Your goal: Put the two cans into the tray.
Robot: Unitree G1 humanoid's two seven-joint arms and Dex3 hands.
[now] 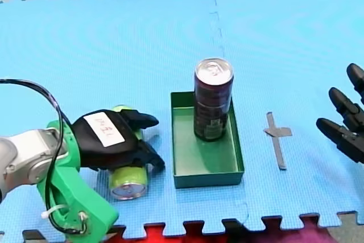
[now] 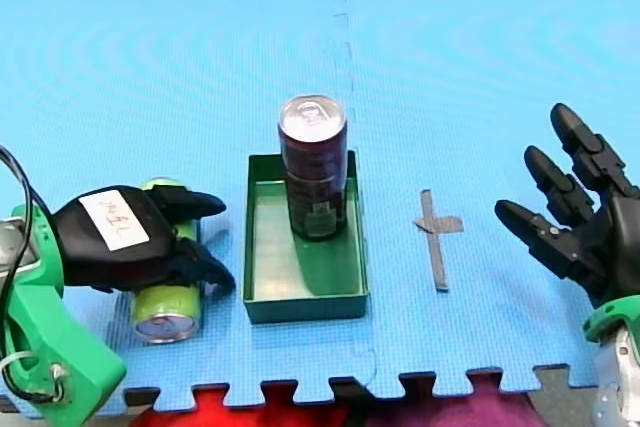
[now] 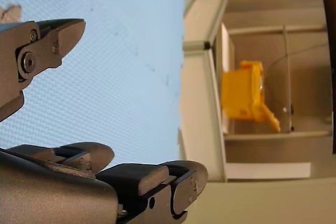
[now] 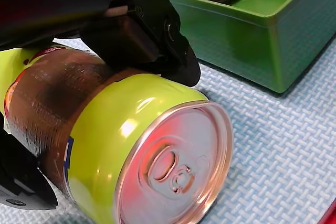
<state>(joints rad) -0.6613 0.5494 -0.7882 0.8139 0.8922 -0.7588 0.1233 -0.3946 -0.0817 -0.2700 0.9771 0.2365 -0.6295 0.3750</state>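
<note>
Left hand (image 1: 116, 140) holds the green can (image 1: 129, 183)
The fingers wrap around the green can, which lies on its side under the hand, lid end toward the robot. The tray (image 1: 207, 178) is just beside this hand, with a dark can (image 1: 213, 103) standing inside. The right hand (image 2: 575, 217), far past the tray, holds nothing.

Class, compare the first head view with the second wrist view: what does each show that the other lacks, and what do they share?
First head view alone: the right robot hand, holding nothing over the blue mat's right side, a grey tape cross, and the dark can's silver top. Second wrist view alone: a brown printed band around the lime-green can. Shared: the left robot hand gripping that can, which lies on its side on the mat beside the green tray, with the dark can standing in the tray.
</note>
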